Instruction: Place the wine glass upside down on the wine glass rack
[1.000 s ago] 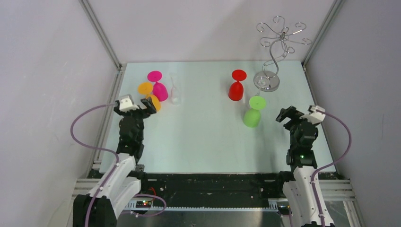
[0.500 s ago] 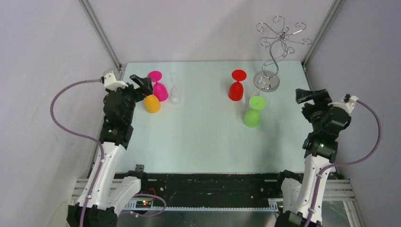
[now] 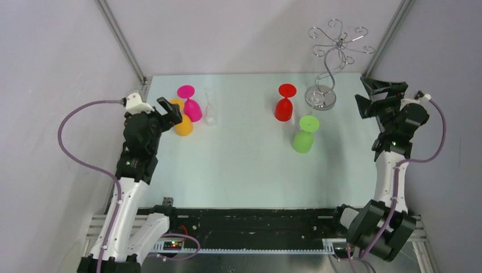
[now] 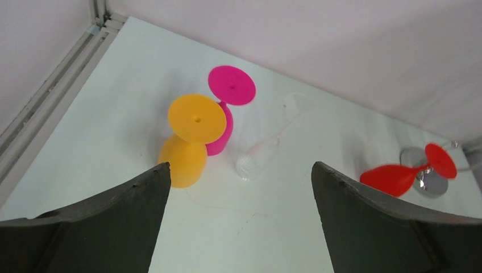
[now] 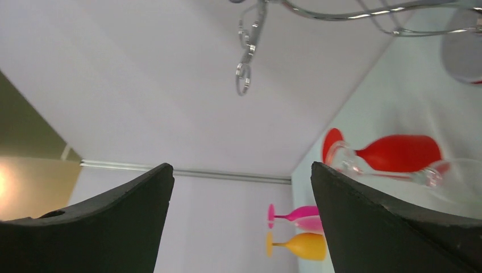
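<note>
The chrome wine glass rack (image 3: 328, 67) stands at the back right, its round base (image 3: 320, 98) on the table and its curled arms empty. Its arms also show in the right wrist view (image 5: 248, 54). Four glasses stand bowl down on the table: pink (image 3: 191, 106), orange (image 3: 183, 124), red (image 3: 283, 108) and green (image 3: 303, 140); a clear one lies on its side. My left gripper (image 3: 172, 111) is open and empty, just left of the orange glass (image 4: 186, 153). My right gripper (image 3: 373, 96) is open and empty, raised to the right of the rack.
Grey walls with metal corner posts (image 3: 121, 42) close in the table at the back and on both sides. The pink glass (image 4: 227, 108) touches the orange one. The red glass (image 4: 398, 177) stands close beside the rack base (image 4: 430, 183).
Both arms rose and reached back. The left gripper moved up beside the orange glass. The right gripper swung out to the right and back, level with the rack.
</note>
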Controlling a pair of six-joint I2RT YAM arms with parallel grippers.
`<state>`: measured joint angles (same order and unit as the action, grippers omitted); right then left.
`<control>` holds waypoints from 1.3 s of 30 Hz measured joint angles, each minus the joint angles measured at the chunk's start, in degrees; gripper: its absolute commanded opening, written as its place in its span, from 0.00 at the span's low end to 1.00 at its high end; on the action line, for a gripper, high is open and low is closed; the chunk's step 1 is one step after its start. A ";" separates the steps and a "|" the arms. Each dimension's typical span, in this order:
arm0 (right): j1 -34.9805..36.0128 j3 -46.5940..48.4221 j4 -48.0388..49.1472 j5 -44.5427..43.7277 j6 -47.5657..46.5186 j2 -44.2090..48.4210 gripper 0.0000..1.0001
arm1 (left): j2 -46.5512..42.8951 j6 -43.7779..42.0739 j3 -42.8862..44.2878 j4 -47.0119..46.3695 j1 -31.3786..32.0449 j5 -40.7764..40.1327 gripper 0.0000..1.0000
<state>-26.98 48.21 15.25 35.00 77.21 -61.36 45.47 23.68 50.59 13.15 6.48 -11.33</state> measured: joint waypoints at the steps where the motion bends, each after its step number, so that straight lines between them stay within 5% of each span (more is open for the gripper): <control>1: 0.74 1.51 0.92 -0.07 1.09 -1.57 0.95 | 0.02 -1.14 0.00 0.24 0.39 0.31 0.98; 17: 11.06 20.17 0.68 -11.08 9.14 -24.57 0.92 | -0.52 -13.29 -0.15 1.66 10.73 -0.68 0.98; 39: 15.26 28.06 4.37 -15.76 16.92 -36.70 0.50 | -0.61 -15.21 -0.22 2.64 13.90 -3.67 0.98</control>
<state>-11.73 76.27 19.62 19.25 94.13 -98.06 44.86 8.47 50.37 15.79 20.38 -15.00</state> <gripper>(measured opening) 0.533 0.983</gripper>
